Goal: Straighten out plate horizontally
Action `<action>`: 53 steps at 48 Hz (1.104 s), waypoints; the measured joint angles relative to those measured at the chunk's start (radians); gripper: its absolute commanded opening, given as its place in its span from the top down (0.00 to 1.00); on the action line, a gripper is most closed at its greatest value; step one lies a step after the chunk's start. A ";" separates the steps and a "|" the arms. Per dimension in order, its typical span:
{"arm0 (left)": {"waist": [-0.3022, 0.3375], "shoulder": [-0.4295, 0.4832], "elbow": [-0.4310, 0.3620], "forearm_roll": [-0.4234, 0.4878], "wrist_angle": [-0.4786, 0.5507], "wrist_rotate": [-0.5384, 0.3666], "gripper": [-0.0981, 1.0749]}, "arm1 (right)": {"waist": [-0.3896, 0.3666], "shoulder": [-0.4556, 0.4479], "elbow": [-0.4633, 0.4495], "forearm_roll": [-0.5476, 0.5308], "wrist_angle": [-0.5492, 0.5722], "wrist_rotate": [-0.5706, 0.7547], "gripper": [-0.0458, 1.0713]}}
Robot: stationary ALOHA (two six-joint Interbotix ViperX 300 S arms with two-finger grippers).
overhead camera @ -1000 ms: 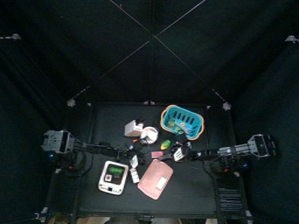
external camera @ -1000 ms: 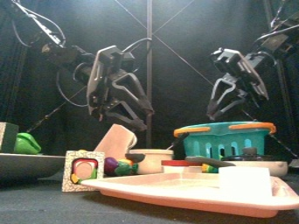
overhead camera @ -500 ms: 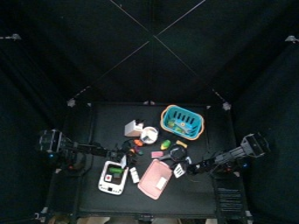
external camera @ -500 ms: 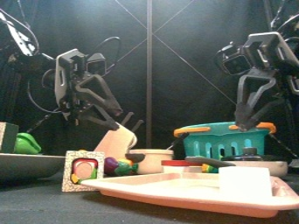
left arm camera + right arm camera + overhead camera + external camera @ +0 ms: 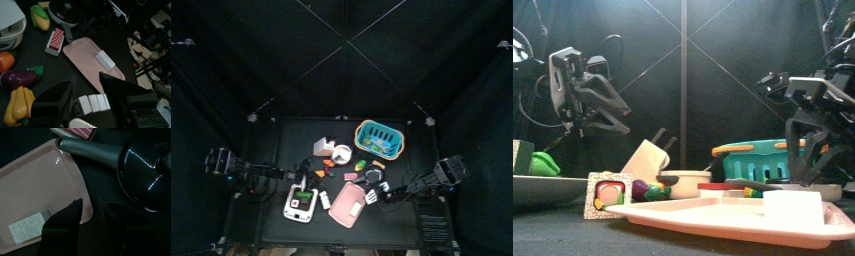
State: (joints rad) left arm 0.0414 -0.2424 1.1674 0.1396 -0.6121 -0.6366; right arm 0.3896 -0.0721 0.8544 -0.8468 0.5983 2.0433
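The pale-pink rectangular plate (image 5: 348, 205) lies near the table's front, turned at a slant, with a small white block (image 5: 794, 208) on it. It also shows in the front view (image 5: 714, 217), the left wrist view (image 5: 85, 59) and the right wrist view (image 5: 37, 198). My right gripper (image 5: 376, 196) is open and low at the plate's right edge; in its wrist view (image 5: 92, 204) the jaws sit over the rim beside a black pan (image 5: 137, 163). My left gripper (image 5: 294, 180) is open, empty and raised left of the plate (image 5: 85, 81).
A white device with a green toy on it lies left of the plate. The blue basket (image 5: 378, 137) stands at the back right. Toy vegetables (image 5: 20, 78), a red-striped block (image 5: 57, 40) and the black pan (image 5: 67, 12) crowd the middle.
The left arm has pulled back to the left and risen. The right arm has come down and forward to the plate's right edge. The plate has not moved.
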 measured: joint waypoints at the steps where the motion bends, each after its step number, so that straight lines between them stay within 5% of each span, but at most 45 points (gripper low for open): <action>1: 0.000 -0.006 0.006 -0.009 -0.002 0.003 0.23 | 0.002 0.005 0.000 0.000 0.000 0.002 0.30; 13: 0.000 -0.081 0.052 -0.078 -0.003 0.043 0.23 | 0.012 0.058 -0.020 -0.003 -0.031 0.000 0.30; 53: 0.000 -0.089 0.060 -0.106 -0.003 0.052 0.23 | 0.011 0.092 -0.014 0.064 -0.035 -0.002 0.32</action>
State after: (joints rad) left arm 0.0414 -0.3313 1.2272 0.0337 -0.6151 -0.5844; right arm 0.4004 0.0199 0.8406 -0.7823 0.5630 2.0417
